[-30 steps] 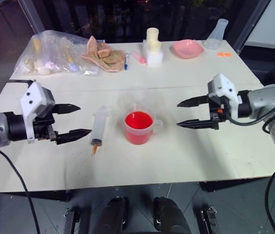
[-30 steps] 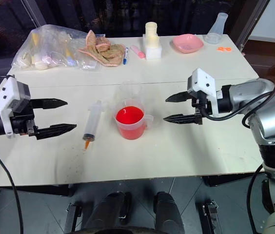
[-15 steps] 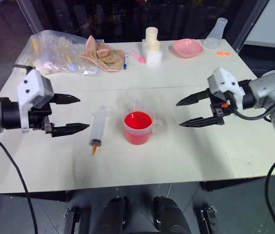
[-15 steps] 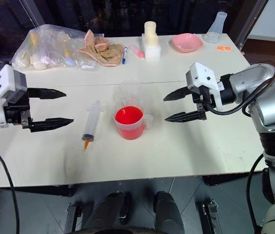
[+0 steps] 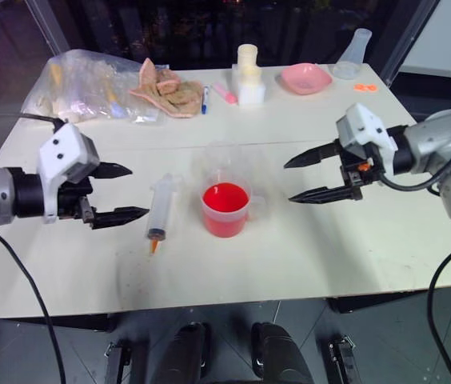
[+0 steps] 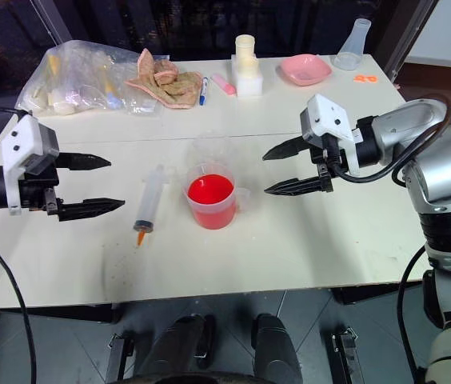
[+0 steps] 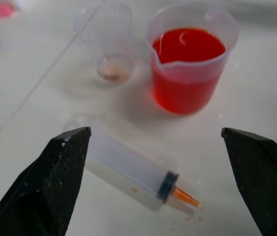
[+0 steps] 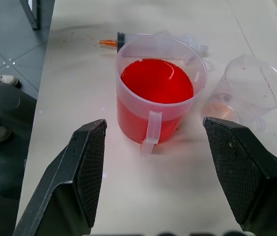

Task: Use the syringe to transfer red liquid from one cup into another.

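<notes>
The syringe (image 5: 160, 210) is found flat on the counter (image 5: 305, 240), long axis near-to-far, orange tip nearest, just beside the wide-open, empty left tool (image 5: 121, 193); the right tool (image 5: 300, 178), likewise open and empty, is farther, past the cup (image 5: 225, 210).

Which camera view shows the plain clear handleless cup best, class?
The right wrist view: the clear cup stands in full beside the measuring cup, its rim and faint pinkish residue plain. The left wrist view shows it smaller and blurrier. In both eye views it is a faint outline behind the measuring cup.

The syringe (image 5: 160, 210) lies left of the handled cup (image 5: 227, 207), with the plain cup (image 8: 249, 90) just behind.
</notes>
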Robot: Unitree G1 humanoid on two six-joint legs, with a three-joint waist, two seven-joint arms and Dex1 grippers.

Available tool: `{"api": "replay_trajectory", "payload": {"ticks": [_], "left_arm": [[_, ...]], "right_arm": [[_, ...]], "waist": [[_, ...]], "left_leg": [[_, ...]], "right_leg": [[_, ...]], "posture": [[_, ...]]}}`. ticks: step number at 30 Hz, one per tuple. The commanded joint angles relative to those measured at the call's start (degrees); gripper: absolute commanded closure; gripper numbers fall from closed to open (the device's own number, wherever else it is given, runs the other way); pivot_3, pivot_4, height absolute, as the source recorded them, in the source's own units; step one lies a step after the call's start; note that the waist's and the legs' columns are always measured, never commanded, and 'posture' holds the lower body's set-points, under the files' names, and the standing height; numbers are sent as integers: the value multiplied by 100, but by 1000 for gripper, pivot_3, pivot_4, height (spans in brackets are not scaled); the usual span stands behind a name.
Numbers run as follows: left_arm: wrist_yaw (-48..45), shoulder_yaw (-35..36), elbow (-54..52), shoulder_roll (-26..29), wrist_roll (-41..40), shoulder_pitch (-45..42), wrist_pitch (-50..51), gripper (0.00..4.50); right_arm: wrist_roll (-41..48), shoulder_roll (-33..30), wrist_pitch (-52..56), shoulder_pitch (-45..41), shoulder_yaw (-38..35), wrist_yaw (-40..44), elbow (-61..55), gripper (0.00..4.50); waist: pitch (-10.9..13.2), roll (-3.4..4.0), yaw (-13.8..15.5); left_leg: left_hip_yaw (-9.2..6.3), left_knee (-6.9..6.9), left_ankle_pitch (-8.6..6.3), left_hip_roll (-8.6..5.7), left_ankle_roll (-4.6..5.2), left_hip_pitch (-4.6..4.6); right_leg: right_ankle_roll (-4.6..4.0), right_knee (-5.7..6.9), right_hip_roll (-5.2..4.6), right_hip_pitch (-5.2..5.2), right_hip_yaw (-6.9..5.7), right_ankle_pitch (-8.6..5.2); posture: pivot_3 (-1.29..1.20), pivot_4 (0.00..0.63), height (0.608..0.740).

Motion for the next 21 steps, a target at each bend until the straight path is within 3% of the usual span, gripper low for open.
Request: {"api": "replay_trajectory", "payload": {"ticks": [1,4,7,12,15,18,21], "left_arm": [[638,-124,135,-86,357,-389,102,47],[1723,-464,525,-729,414,-1372,1002,47],[2377,-914,563,-1010,756,-2051,1671,47],[3264,-1005,1544,-2045,853,-3545,3932,47],[3595,-1765,2705,-1978,674,-4506,4409,47],[3626,-2575,3939,-1813,8,-5333,4409,47],[3612,-3873,4787,-1879,-174,-6127,4409,47]], "right_arm": [[55,68,-80,-127,-82,-46,-135,1226],[8,125,-182,-68,-65,-69,-83,1226],[-24,196,-270,-15,-71,-92,-44,1226],[-22,318,-367,-6,-102,-129,11,1226],[-49,360,-466,59,-121,-161,42,1226],[-65,385,-530,113,-140,-205,43,1226],[-81,398,-615,143,-186,-260,61,1226]], "waist": [[0,0,7],[1,2,57],[4,-9,36],[4,-11,20],[7,-15,0],[8,-17,-15],[8,-16,-13]], "left_leg": [[0,1,0,-1,0,0],[-2,5,0,-2,0,1],[-13,18,1,-7,1,-1],[-3,20,1,-12,3,-2],[-3,23,5,-12,-1,-2],[0,25,13,-14,-15,-1],[1,26,20,-16,-29,-2]], "right_leg": [[0,1,0,0,1,0],[1,2,0,4,-1,1],[12,5,4,12,-10,7],[18,10,4,5,-1,10],[19,23,8,0,-1,10],[19,50,4,-12,4,9],[19,66,-1,-21,7,9]], "posture": [[0,150,740],[0,150,740],[0,150,740],[0,150,740],[0,150,740],[0,150,740],[0,150,740]]}}
